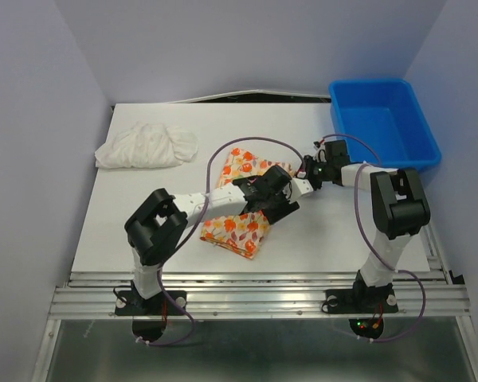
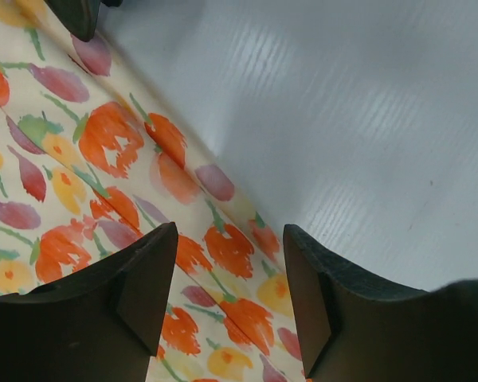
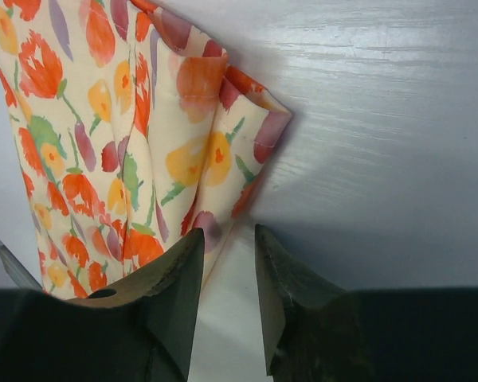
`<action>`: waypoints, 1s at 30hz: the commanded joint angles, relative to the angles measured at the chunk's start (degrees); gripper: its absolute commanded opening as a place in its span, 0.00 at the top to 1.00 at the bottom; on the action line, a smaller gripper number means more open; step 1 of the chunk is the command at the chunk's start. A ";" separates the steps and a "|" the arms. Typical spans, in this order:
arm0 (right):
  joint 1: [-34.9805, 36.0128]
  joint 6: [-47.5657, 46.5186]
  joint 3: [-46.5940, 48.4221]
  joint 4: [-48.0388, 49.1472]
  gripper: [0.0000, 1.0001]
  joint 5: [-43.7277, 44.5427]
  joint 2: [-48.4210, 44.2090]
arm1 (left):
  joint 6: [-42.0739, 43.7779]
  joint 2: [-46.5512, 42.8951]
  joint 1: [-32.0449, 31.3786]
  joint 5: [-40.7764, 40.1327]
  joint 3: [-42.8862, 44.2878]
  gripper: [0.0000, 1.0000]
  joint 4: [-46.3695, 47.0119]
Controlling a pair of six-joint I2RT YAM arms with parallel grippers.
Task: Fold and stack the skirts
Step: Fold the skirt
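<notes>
Far left on the counter (image 1: 327, 231), near the back, I have the white ruffled skirt (image 1: 147, 147) lying in a loose, bunched heap. It looks untouched by any folding, and it sits well apart from everything else.

Towards the middle, my left hand (image 2: 229, 263) is low over the printed skirt (image 1: 237, 227). Its jaws stand wide apart, straddling the cloth's long edge, one finger over the print and the other over bare counter. It grips nothing.

The printed skirt lies mid-counter, stretched at a slant between the two arms. The corner I see from the right wrist shows doubled layers, so I judge a fold is under way, not finished.

My right hand (image 3: 227, 247) is down at that far corner with only a narrow gap between its jaws. The hem meets the inner face of one finger, and I cannot tell whether it has a pinch.

The blue bin (image 1: 382, 119) sits at the far right.

By my reckoning we are early in the job: neither skirt is neatly folded, and nothing is stacked.
</notes>
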 commanded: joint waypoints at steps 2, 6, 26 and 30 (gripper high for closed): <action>0.15 0.59 -0.90 2.41 0.65 1.57 2.82 | -1.82 3.96 0.18 -4.15 6.26 0.40 0.52; 0.15 1.11 -1.25 2.85 0.69 1.75 3.17 | -1.99 6.16 0.88 -4.69 8.20 0.50 0.61; 0.15 1.38 -2.84 4.87 0.97 1.57 3.44 | -2.61 11.53 1.23 -7.50 12.34 0.88 -2.30; 0.15 1.38 -2.84 4.96 0.99 1.92 3.52 | -2.61 10.30 1.14 -5.57 11.55 1.00 -2.29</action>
